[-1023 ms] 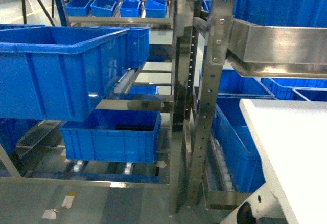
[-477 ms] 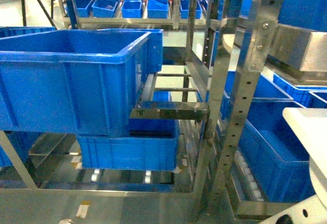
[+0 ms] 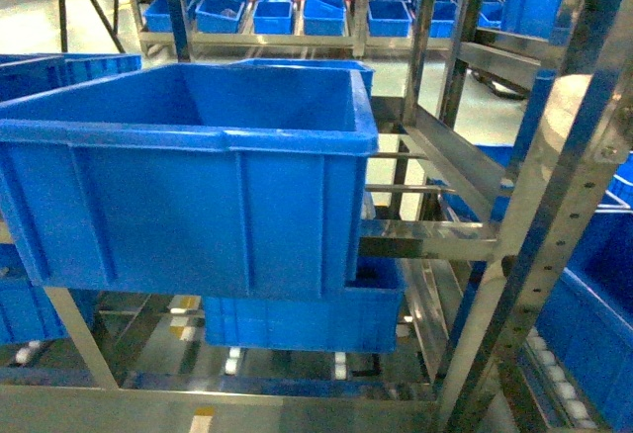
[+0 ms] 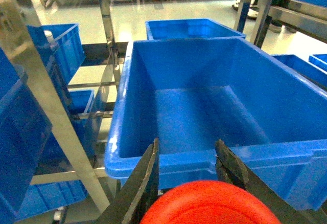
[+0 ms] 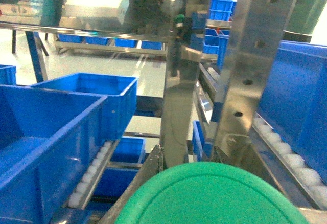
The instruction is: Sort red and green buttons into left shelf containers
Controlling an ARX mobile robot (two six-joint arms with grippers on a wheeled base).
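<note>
My left gripper [image 4: 187, 142] is shut on a red button [image 4: 209, 204]; its domed cap fills the bottom of the left wrist view. It hovers just short of the near rim of a large deep blue container [image 4: 168, 161], whose bare floor shows no buttons. A second container [image 4: 191, 28] stands right behind it. In the head view the same containers appear as a near one [image 3: 188, 196] and a far one [image 3: 307, 65]; neither gripper shows there. My right gripper [image 5: 188, 149] is shut on a green button [image 5: 209, 198], facing a steel post [image 5: 176, 96], with the containers [image 5: 51, 132] to its left.
Steel shelf uprights [image 3: 554, 225] and cross rails [image 3: 425, 240] stand right of the containers. A lower blue bin [image 3: 297, 319] sits beneath. Rows of small blue trays [image 3: 297, 13] line a far rack. More blue bins [image 5: 301, 106] fill the right shelf on roller tracks.
The head view has swung left and closer: the large container has grown and now fills the left and middle of the view, and the white tabletop has slid out of view on the right.
</note>
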